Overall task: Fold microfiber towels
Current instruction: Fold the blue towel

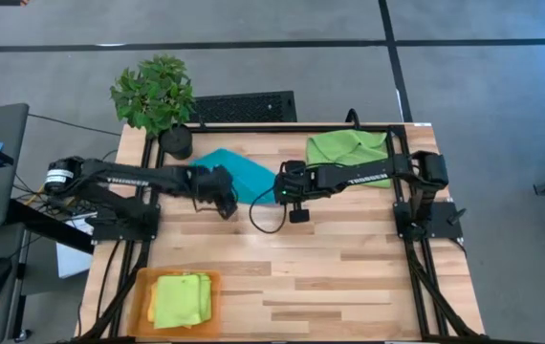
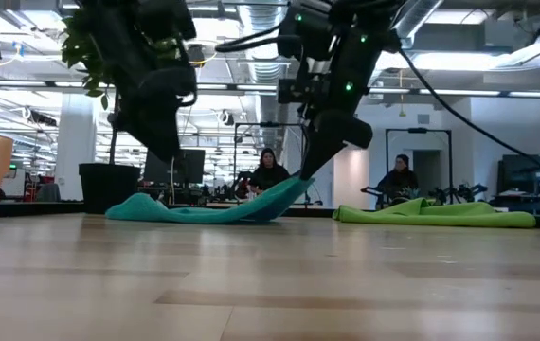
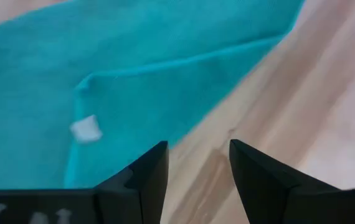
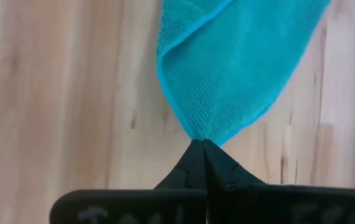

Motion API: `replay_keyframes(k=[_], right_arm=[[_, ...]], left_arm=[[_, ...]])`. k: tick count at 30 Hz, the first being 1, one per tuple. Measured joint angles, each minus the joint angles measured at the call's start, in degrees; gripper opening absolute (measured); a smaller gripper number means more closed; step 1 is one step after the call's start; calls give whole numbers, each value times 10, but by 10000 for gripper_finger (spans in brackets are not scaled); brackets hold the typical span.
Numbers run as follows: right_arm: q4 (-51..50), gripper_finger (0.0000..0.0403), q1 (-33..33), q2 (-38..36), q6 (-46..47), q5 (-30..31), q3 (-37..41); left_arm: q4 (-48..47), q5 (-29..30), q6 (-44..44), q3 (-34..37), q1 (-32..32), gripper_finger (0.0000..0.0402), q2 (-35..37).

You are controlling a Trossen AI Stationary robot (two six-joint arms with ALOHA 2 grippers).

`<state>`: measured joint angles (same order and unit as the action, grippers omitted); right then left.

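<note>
From above, the teal towel (image 1: 239, 172) lies spread on the wooden counter (image 1: 349, 277) near its far edge, just in front of a potted plant (image 1: 155, 96). The left pincer (image 1: 227, 205) sits at the towel's near left edge, and the right pincer (image 1: 278, 194) at its right corner. A lime green towel (image 1: 349, 148) lies crumpled at the far right, under the right arm. An orange tray (image 1: 143, 287) at the near left holds another lime green towel (image 1: 182, 299), folded.

At counter height, the teal towel (image 2: 204, 210) rests low on the wood, its right corner pulled up off the surface by the right pincer (image 2: 304, 175). The left pincer (image 2: 168, 156) hangs just above the towel's left part. The lime green towel (image 2: 431, 214) lies well to the right. People sit in the room behind.

The left wrist camera shows the left pincer (image 3: 198, 168) with its fingers spread and nothing between them, over bare wood just beside the teal towel (image 3: 103, 81), which carries a small white tag (image 3: 86, 129).

The right wrist camera shows the right pincer (image 4: 201, 149) closed tight on a bunched corner of the teal towel (image 4: 233, 62).
</note>
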<state>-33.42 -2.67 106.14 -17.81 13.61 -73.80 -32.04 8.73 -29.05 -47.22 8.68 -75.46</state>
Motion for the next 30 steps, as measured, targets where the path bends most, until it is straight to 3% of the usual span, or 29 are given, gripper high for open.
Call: replay_keyframes(k=[3,6,12,21,26,30], right_arm=[[-1,2,9,0,5,0,0],[-2,1,12,0,12,0,0],[-5,2,12,0,14,0,0],[-3,4,10,0,15,0,-1],[-2,5,7,-1,15,0,-1],[-2,5,3,-1,23,0,-1]], left_arm=[[30,-84,69,0,66,162,-7],[37,-91,115,-1,112,162,-13],[36,-80,187,-1,163,162,-55],[131,-60,224,-3,173,162,-158],[132,1,239,-7,172,162,-172],[132,11,241,-7,172,162,-172]])
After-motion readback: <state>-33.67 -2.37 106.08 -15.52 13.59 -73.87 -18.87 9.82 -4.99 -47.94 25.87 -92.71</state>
